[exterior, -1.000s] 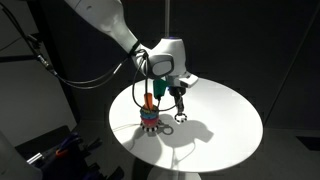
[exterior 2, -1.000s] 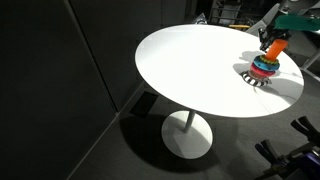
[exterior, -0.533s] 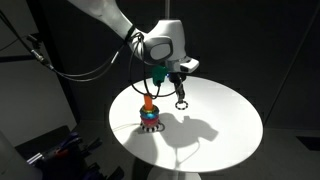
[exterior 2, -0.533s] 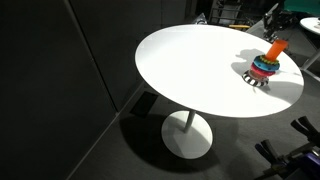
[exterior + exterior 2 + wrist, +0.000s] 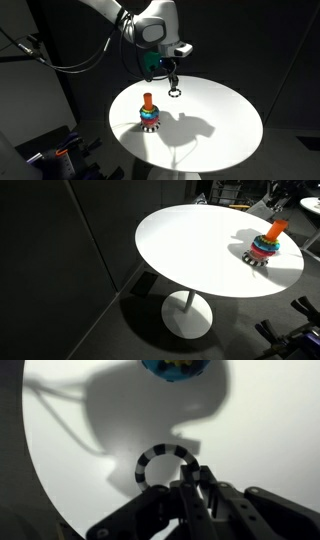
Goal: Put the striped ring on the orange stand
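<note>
The gripper [image 5: 173, 83] has risen since a second ago. Then it hung low, just above the table and beside the toy. Now it stands well above the tabletop, higher than the top of the peg and off to one side of it. The arm [image 5: 112, 12] has lifted with it, and its shadow on the table has spread wider.

In the wrist view the gripper [image 5: 193, 476] has its two dark fingers pressed nearly together, pinching the striped ring [image 5: 160, 450] by one edge. The rest of the ring sticks out free beyond the fingertips. Its black and white bands show clearly against the pale surface. In an exterior view the striped ring [image 5: 175, 93] dangles under the gripper, in the air, touching nothing else.

The orange stand [image 5: 149, 100] stands upright on the round white table [image 5: 225, 125], with coloured rings [image 5: 150, 118] stacked around its base. In both exterior views the rounded orange top pokes out above the stack: orange stand [image 5: 276, 227], coloured rings [image 5: 264, 249], table [image 5: 190, 250]. The ring is not on the peg.
</note>
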Available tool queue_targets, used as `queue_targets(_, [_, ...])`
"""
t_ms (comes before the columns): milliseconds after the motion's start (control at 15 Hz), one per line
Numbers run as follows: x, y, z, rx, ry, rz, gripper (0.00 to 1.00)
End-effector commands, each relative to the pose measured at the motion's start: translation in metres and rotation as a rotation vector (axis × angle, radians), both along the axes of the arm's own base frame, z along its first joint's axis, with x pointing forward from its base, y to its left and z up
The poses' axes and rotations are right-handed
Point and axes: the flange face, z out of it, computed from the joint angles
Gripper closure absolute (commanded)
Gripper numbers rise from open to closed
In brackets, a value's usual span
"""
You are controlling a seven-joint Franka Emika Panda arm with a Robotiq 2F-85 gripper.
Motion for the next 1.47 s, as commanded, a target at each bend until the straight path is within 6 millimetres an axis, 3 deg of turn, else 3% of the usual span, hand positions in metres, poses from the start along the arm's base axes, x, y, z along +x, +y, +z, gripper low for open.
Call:
queue_targets(0, [-0.021, 0.015, 0.020, 0.018, 0.025, 0.069, 0.95])
queue_targets(533, [-0.054, 0.044, 0.034, 0.025, 0.081, 0.158, 0.95])
queue_targets(1000, [-0.074, 0.062, 0.024, 0.003, 0.092, 0.202, 0.95])
queue_targets(1400, [-0.074, 0.075, 0.009, -0.024, 0.065, 0.233, 0.95])
